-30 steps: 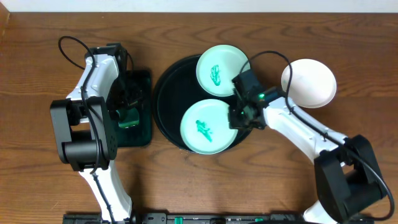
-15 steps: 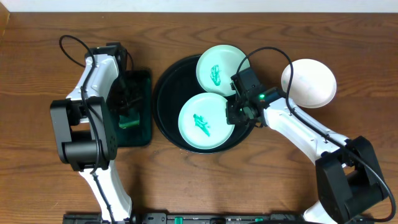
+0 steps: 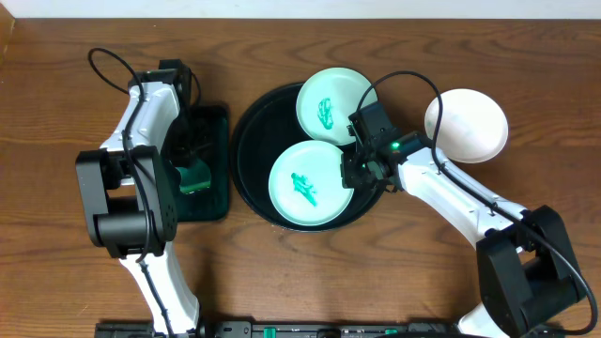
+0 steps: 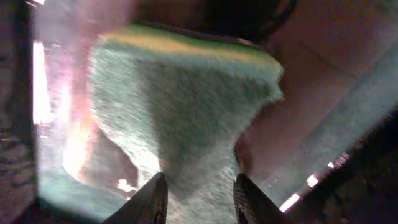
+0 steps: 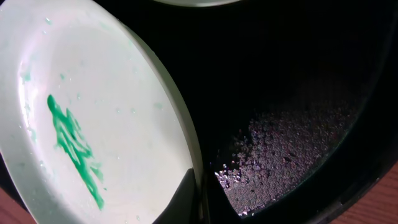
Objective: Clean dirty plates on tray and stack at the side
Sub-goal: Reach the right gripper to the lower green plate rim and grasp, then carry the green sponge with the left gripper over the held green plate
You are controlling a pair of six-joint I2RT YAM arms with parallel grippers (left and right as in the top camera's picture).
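Jaws of the right gripper [image 3: 349,174] are clamped on the right edge of the near turquoise plate [image 3: 305,185]. This plate has a teal smear [image 5: 74,146] in its middle and lies on the near half of the black tray [image 3: 249,141]. To the left, the left gripper [image 4: 198,193] pinches a green sponge [image 4: 180,112] over the dark green tray [image 3: 214,202]. Farther back, the far turquoise plate [image 3: 333,103], also smeared, overlaps the black tray's far rim. The white plate [image 3: 467,125] sits on the tabletop [image 3: 56,94], right of the black tray.
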